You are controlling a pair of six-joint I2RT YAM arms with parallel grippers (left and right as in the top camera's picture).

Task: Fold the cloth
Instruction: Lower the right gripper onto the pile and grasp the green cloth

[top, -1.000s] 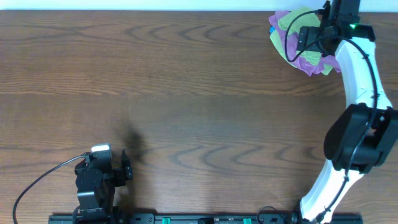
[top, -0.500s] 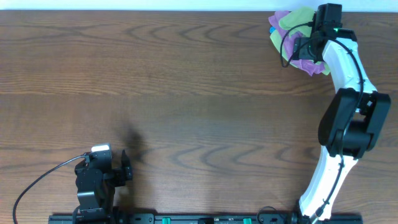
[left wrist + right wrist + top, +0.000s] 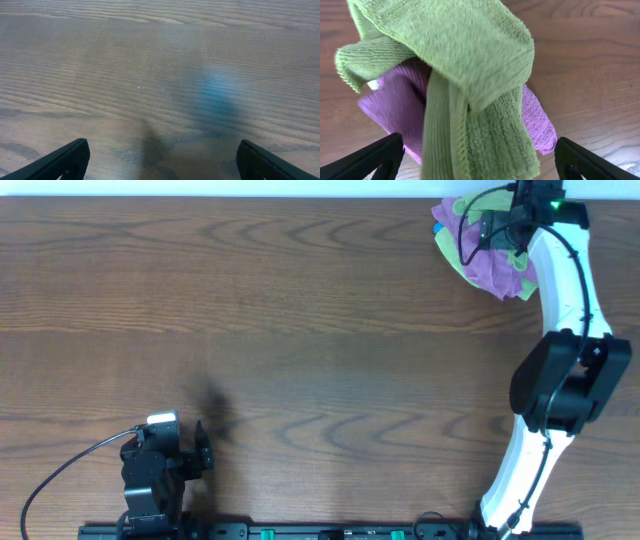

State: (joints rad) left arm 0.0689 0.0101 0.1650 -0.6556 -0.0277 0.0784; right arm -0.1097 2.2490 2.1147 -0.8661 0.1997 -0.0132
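The cloth (image 3: 450, 45) lies crumpled, draped over the purple cloth (image 3: 395, 115). The right gripper (image 3: 479, 150) hangs just above the purple cloth, spread wide, gripping nothing. The left gripper (image 3: 163, 152), well apart from the purple cloth, is also wide and empty.

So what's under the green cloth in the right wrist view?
A purple cloth lies under the green cloth, showing at both sides, on the wood table. Its middle is covered, as is anything beneath it.

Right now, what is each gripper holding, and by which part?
Nothing: left gripper and right gripper are both open, the right above the pile of cloths.
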